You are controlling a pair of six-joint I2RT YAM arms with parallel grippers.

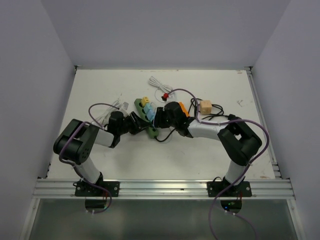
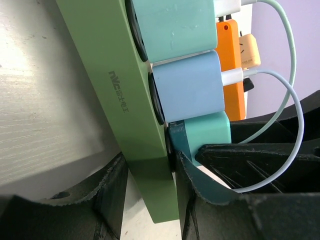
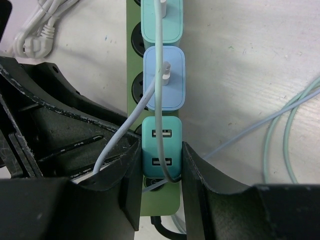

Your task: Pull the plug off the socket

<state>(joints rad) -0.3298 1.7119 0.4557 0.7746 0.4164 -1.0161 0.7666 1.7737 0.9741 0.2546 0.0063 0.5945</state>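
The sage-green power strip (image 1: 152, 131) lies diagonally at mid-table with several plugs in a row. In the left wrist view my left gripper (image 2: 149, 161) is shut across the strip's (image 2: 120, 75) near end, one finger on each side. In the right wrist view my right gripper (image 3: 161, 150) is shut on the nearest plug, a teal two-port USB charger (image 3: 161, 142), its fingers (image 3: 131, 170) pressed on both sides. That plug still sits in the strip (image 3: 134, 65). A blue plug (image 3: 165, 85) and another teal plug (image 3: 161, 20) follow it, each with a white cable.
An orange strip (image 1: 183, 108) lies just right of the green one, with a beige cube (image 1: 205, 106) and black cords beyond. A coiled white cable (image 1: 159, 84) and a small red piece (image 1: 165, 95) lie behind. A white plug and cable (image 1: 117, 105) lie to the left. The strip's black cord (image 3: 165, 231) leaves its near end.
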